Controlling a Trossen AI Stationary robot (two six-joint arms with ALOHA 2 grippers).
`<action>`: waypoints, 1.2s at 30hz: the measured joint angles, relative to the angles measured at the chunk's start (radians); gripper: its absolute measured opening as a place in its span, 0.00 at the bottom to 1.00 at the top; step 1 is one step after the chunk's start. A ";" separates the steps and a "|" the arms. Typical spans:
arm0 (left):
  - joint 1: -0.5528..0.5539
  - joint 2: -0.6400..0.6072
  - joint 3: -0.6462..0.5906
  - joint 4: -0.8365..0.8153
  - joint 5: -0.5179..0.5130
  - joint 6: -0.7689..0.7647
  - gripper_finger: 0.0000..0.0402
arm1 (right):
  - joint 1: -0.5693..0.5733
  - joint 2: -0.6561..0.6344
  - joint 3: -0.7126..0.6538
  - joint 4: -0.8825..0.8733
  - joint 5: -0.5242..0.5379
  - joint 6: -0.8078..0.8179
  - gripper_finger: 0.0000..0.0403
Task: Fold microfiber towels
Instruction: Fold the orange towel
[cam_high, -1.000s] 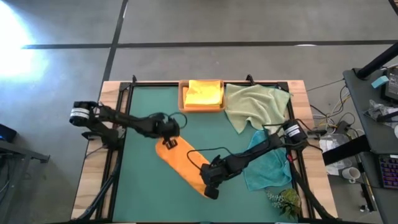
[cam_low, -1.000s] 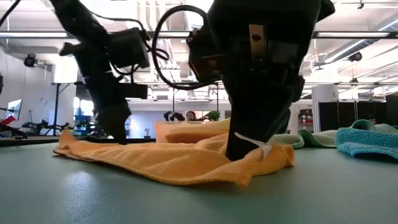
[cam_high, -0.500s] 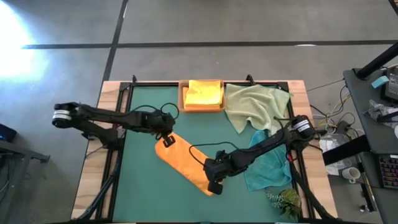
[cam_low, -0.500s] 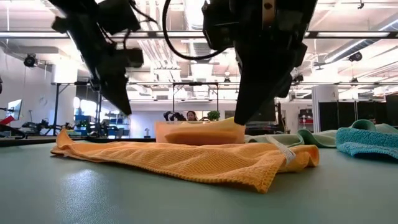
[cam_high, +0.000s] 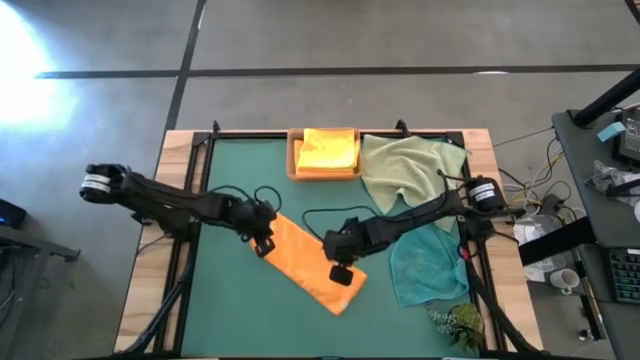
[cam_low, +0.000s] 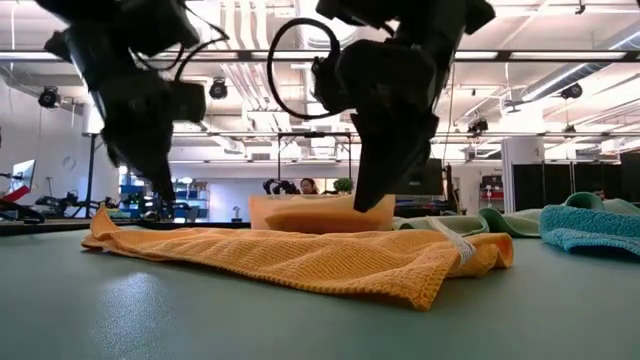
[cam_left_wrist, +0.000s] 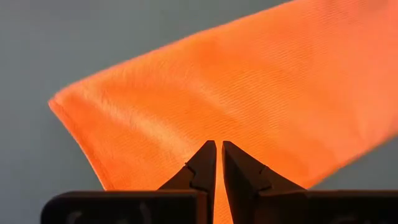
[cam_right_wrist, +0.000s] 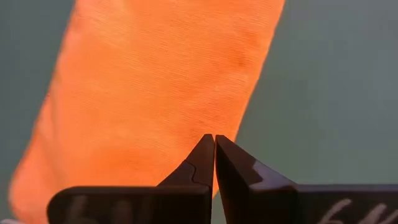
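An orange towel (cam_high: 310, 265), folded into a long strip, lies flat on the green mat (cam_high: 230, 310), slanting from the middle toward the near right. My left gripper (cam_high: 262, 245) is shut and hangs just above the strip's far left end (cam_left_wrist: 124, 112). My right gripper (cam_high: 341, 275) is shut too and hovers over the strip's near right end (cam_right_wrist: 155, 93). In the low view both grippers (cam_low: 165, 205) (cam_low: 368, 200) stand clear above the towel (cam_low: 300, 260).
A wooden tray (cam_high: 293, 160) at the far edge holds a folded yellow towel (cam_high: 328, 150). A pale green towel (cam_high: 410, 170) lies crumpled at the far right, a teal one (cam_high: 425, 270) at the near right. A small plant (cam_high: 455, 322) stands at the near right corner.
Both grippers, shut throughout, have risen off the orange towel. The left one has moved toward the table's near edge; the right one has gone toward the far edge. The towel's near right end, pressed down before, now lies flatter and a little farther right.
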 joint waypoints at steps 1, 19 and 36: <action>-0.003 0.016 -0.002 0.003 0.000 -0.022 0.03 | -0.004 0.000 -0.001 0.003 -0.017 -0.009 0.02; -0.001 0.321 0.061 0.084 -0.067 0.084 0.03 | 0.008 0.002 -0.104 0.114 -0.050 0.056 0.02; 0.271 0.325 0.134 0.091 -0.213 0.553 0.03 | 0.016 0.199 0.021 0.370 -0.083 0.111 0.02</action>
